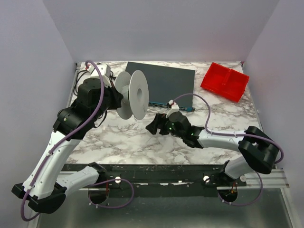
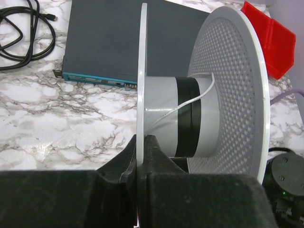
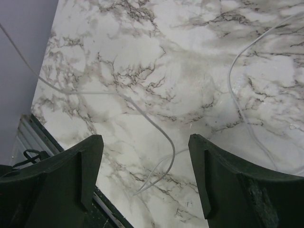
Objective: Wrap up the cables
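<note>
- left gripper (image 2: 141,153) is clamped on the rim of the near flange of the white spool (image 2: 230,95) — flanges standing upright
- thin white cable (image 2: 192,99) runs slantwise across the spool's grey-and-black core, between the two flanges
- right gripper (image 3: 145,138) is spread wide with nothing in it, hovering over the marble table (image 3: 142,47)
- more of that cable lies in loose loops on the marble — right under the right gripper
- dark grey box (image 2: 104,38), red bin (image 2: 273,45) and a black cord (image 2: 23,40) sit farther back on the table
</note>
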You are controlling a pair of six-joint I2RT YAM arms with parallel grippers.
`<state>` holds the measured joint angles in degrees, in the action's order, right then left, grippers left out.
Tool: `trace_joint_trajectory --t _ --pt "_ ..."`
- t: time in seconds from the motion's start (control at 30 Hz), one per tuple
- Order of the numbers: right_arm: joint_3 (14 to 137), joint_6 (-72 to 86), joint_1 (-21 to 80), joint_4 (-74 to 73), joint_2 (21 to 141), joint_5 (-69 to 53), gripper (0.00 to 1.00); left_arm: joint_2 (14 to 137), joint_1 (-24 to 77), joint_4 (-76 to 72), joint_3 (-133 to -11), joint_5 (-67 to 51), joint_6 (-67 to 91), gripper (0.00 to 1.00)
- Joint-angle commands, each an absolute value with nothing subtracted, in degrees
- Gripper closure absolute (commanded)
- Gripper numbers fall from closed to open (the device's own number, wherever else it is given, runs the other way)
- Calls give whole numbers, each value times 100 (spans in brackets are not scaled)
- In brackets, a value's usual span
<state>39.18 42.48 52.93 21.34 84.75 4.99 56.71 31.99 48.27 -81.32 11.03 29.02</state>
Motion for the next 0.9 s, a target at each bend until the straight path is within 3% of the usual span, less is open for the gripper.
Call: trace_joint_trajectory --t 0.0,0.33,0.4,0.6,0.67,0.87 --pt "3916 4630 5585 1824 8613 1136 20 5633 3181 4336 -8276 1478 3176 100" --pt "4144 5215 6115 1695 9162 1591 28 5634 3177 3943 -8090 1856 3407 100" --pt "4306 5247 6134 1666 9349 1685 38 5625 3181 3907 -8035 1928 3443 100" --pt "4502 5239 6396 1324 9371 2182 88 5625 3182 3778 -7910 2214 3487 100" --pt "4602 5169 6505 997 9288 2402 99 5695 3172 3769 -7917 2381 3469 100" --pt "5432 4582 7234 -994 8864 3519 99 6253 2982 3588 -7965 3016 3084 100"
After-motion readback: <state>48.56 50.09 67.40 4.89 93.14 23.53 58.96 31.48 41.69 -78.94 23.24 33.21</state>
